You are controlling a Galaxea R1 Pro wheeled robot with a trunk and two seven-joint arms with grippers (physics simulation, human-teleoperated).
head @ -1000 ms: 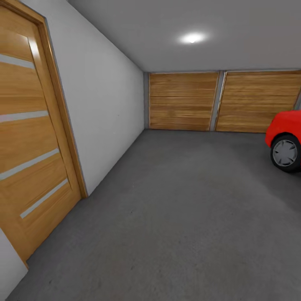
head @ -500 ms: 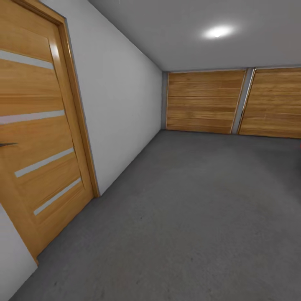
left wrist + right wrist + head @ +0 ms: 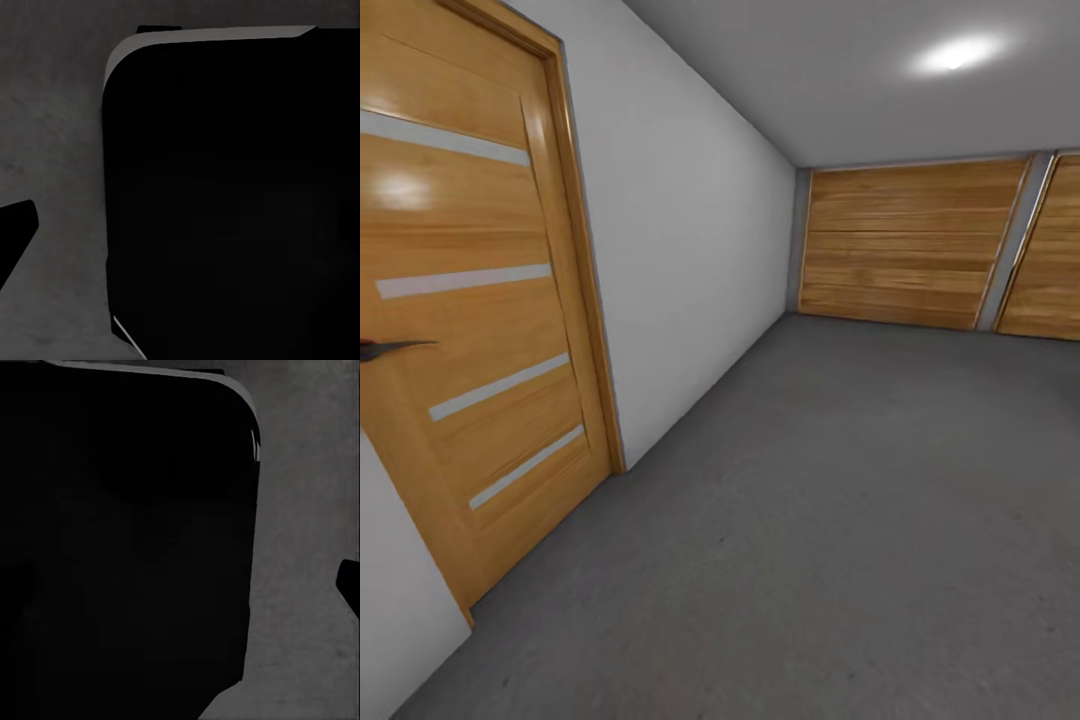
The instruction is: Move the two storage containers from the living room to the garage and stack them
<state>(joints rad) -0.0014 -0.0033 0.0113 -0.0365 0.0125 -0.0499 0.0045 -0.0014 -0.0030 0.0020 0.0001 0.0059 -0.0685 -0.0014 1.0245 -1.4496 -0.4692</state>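
Head view: garage, grey concrete floor; striped wood door at left, roll-up doors on the far wall; each wrist view shows a black shape over floor; neither claw's state can be told.

Dark grey, mottled concrete floor of the garage, running from the foot of the striped wood door and white wall to the two wooden roll-up doors. Same rough grey in both wrist views.
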